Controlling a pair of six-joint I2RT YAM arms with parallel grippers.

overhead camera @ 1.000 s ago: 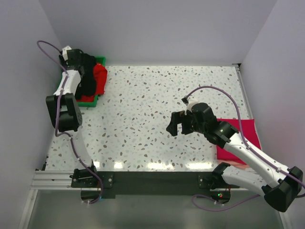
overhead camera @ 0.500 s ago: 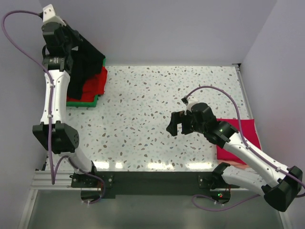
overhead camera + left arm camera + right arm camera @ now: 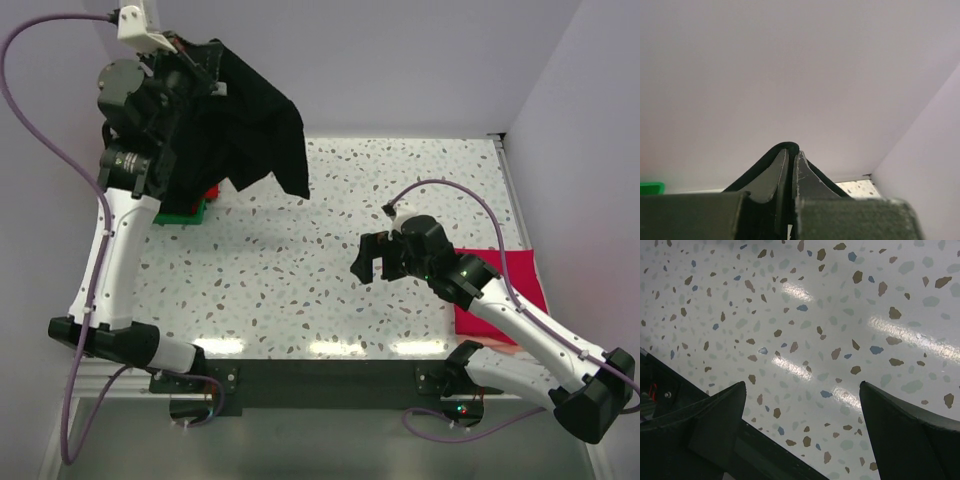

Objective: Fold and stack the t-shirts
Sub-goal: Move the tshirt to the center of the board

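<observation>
The black t-shirt [image 3: 250, 130] is a plain, matte, soft cloth hanging in loose folds, bunched at the top and spreading wider lower down, with an uneven bottom edge that ends in a point at its right. It is held up in the air over the far left corner of the table [image 3: 300, 270], above the green tray [image 3: 186, 212]. The left gripper [image 3: 791, 157] has its fingers pressed together on a fold of the black cloth, whose edge arches over the fingertips in the left wrist view. The shirt's long axis runs from that pinch at the far left down and to the right, so its free end points toward the middle of the table. A red t-shirt [image 3: 211, 191] shows just below it in the tray, mostly hidden. A magenta-pink t-shirt [image 3: 512, 272] lies flat at the right edge of the table, partly under the right arm. The right gripper [image 3: 802, 387] hangs over bare table right of centre, its fingers spread wide and holding nothing. The table is white and glossy with brown, grey and blue flecks and shows streaks of reflected light; plain pale walls [image 3: 400, 60] close it in on the left, far and right sides
</observation>
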